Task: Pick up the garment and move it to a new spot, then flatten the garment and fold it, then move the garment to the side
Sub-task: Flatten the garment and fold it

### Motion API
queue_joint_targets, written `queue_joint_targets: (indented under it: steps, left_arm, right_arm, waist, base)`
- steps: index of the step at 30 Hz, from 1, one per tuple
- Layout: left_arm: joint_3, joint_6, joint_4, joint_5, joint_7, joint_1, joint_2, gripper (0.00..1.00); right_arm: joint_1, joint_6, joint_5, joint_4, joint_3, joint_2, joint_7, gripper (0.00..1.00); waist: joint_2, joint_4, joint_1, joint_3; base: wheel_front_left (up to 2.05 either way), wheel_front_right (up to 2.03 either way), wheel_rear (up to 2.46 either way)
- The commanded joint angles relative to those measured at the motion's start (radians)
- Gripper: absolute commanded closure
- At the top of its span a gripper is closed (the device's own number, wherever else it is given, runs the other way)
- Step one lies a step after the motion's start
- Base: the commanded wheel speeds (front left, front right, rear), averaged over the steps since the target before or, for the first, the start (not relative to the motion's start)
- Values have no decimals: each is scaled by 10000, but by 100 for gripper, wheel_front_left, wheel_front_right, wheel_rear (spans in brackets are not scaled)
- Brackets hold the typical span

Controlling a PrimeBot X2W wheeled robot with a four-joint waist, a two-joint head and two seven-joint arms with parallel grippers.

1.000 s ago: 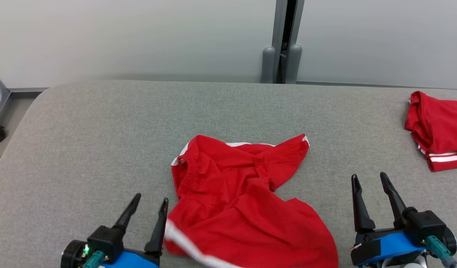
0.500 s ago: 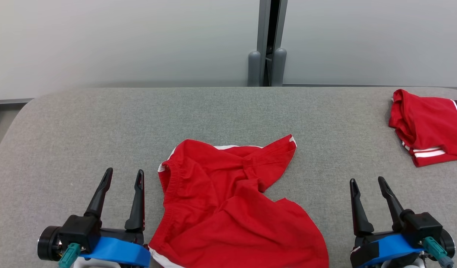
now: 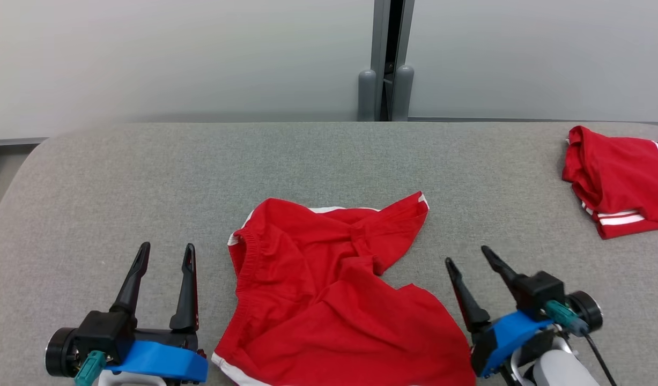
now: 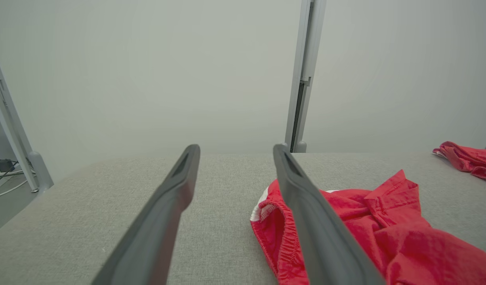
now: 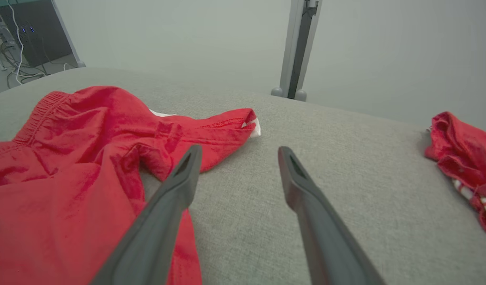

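At the near edge of the grey desk point(image 3: 307, 155), the left end effector point(image 3: 167, 246) pointed away, its 2 fingers spread and empty. The right end effector point(image 3: 467, 254) leaned leftward, likewise spread and empty. Between them lay the crumpled red garment point(image 3: 329, 289), white-trimmed. Farther right sat another red garment point(image 3: 618, 177).

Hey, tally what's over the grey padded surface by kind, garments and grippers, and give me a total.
Red garments: 2, the crumpled garment in the middle, the second garment at the right edge.
Grippers: 2, the left gripper and the right gripper, jaws open.
Total: 4
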Motion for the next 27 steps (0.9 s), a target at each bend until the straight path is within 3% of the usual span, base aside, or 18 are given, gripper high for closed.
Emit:
queue_joint_targets:
  steps: [1,10,20,21,22,23,27]
  left_arm:
    - [147,-127,46,146,-39,14,-99,0]
    - [565,-567,155,551,-39,-194,-533,0]
    - [830,-785,207,777,-39,-286,-772,0]
    - [851,-795,213,801,-39,-309,-784,0]
    - [863,-818,218,826,-39,-326,-798,0]
    - [884,-844,227,838,-39,-335,-810,0]
    - [952,-889,255,865,-39,-385,-851,0]
  right_arm:
    - [-373,-4,190,241,483,-203,375,0]
    - [-1278,-4,1078,1249,2586,-870,1904,0]
    - [-1755,-4,2011,1938,4125,-1329,2730,0]
    - [-1809,-4,2111,1968,4229,-1353,2684,56]
    - [-1857,-4,2175,2020,4309,-1382,2640,86]
    - [-1904,-4,2237,2121,4360,-1424,2644,100]
    - [-2323,-6,2422,2519,4435,-1501,2533,100]
  waist:
    - [0,80,0,79]
    - [0,422,0,341]
    - [0,563,0,505]
    - [0,570,0,525]
    - [0,575,0,542]
    - [0,576,0,558]
    - [0,567,0,617]
  base:
    - [0,0,0]
    - [0,0,0]
    - [0,0,0]
    - [0,0,0]
    - [0,0,0]
    - [0,0,0]
    - [0,0,0]
